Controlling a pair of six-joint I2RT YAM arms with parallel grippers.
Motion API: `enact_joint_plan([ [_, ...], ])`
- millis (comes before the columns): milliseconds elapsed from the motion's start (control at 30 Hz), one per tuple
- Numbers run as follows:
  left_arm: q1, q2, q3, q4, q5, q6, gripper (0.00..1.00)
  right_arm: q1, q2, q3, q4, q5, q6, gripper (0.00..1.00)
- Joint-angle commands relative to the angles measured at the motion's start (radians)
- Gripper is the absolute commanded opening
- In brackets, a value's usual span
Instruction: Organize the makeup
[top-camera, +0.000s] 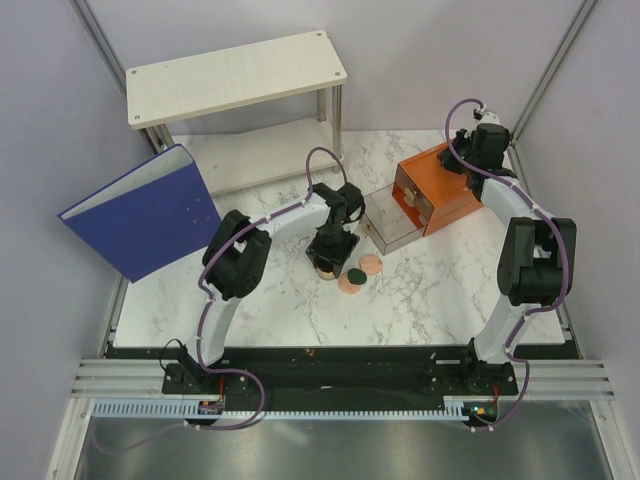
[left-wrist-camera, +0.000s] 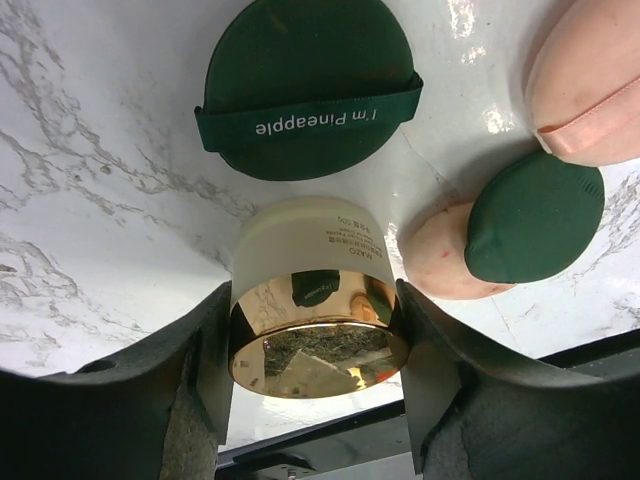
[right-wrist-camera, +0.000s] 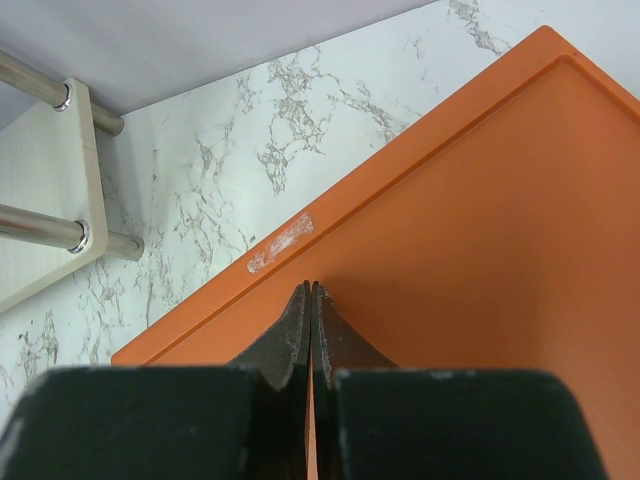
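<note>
Round gold jar (left-wrist-camera: 300, 250), where is it?
— Mid-table, pinched at the lid between my left gripper's (left-wrist-camera: 312, 340) pads. From above, that gripper only partly hides it.
— Neighbours?
— Two dark green discs (left-wrist-camera: 305, 95) and two peach-pink discs (left-wrist-camera: 590, 85) just beside it, one green overlapping one peach.
— Room?
— Bare marble table (top-camera: 430, 290) near and right. My right gripper (right-wrist-camera: 310, 292), jaws pressed together, is over the orange box (right-wrist-camera: 480, 250), far right.
</note>
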Motion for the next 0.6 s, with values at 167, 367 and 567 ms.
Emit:
enact_joint_plan([
  [167, -0.003, -0.097, 0.129, 0.034, -0.005, 0.003, 0.02, 0.013, 0.145, -0.107, -0.419, 0.004, -0.043, 0.0],
  [367, -0.003, -0.051, 0.367, 0.061, 0.074, -0.003, 0.02, 0.011, 0.147, -0.113, -0.418, 0.001, -0.043, 0.0],
  [567, -0.002, 0.078, 0.584, 0.09, 0.216, -0.041, 0.02, 0.013, 0.148, -0.114, -0.416, -0.002, -0.043, 0.0],
])
